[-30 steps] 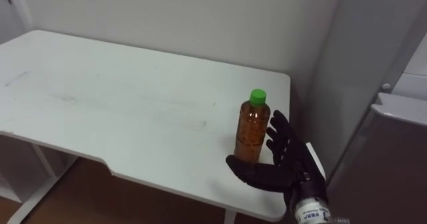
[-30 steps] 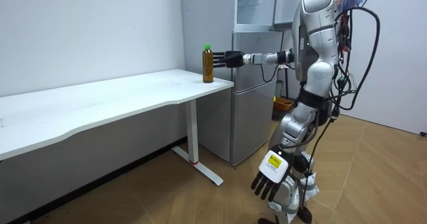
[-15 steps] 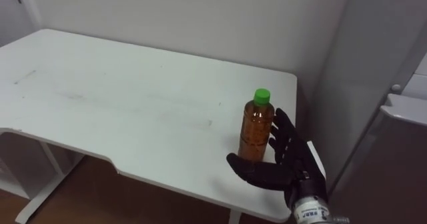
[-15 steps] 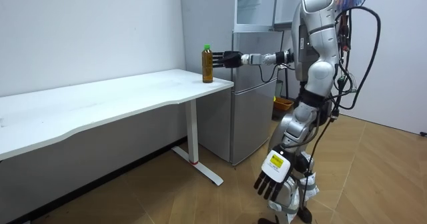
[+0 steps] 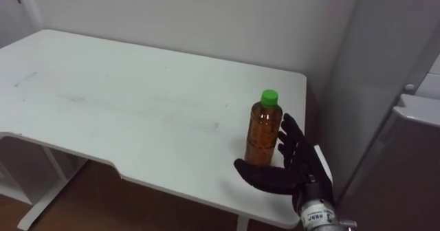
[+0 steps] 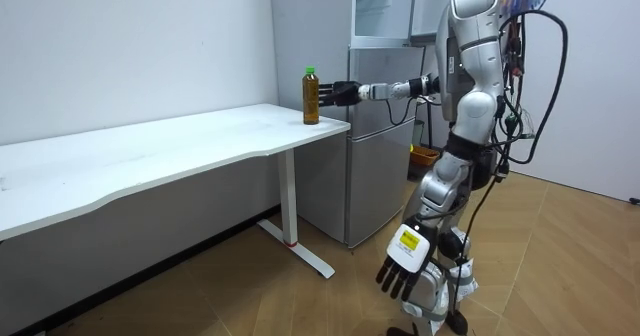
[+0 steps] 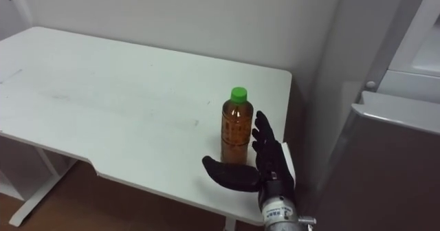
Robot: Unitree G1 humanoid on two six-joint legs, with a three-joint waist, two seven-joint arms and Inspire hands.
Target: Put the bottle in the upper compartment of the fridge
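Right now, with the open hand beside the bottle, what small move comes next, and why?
Probably curl the right hand round the bottle: it is open, fingers beside the bottle, thumb low before it, and the bottle stands upright on the table, not yet gripped. The left hand hangs idle.

We count one bottle (image 5: 262, 133) with one green cap (image 5: 269, 96), standing near the right edge of the one white tabletop (image 5: 137, 100). We see one fridge (image 6: 375, 166) just past that edge. We count two hands: the right hand (image 5: 292, 166), fingers spread beside the bottle, and the left hand (image 6: 402, 266), hanging low with relaxed fingers.
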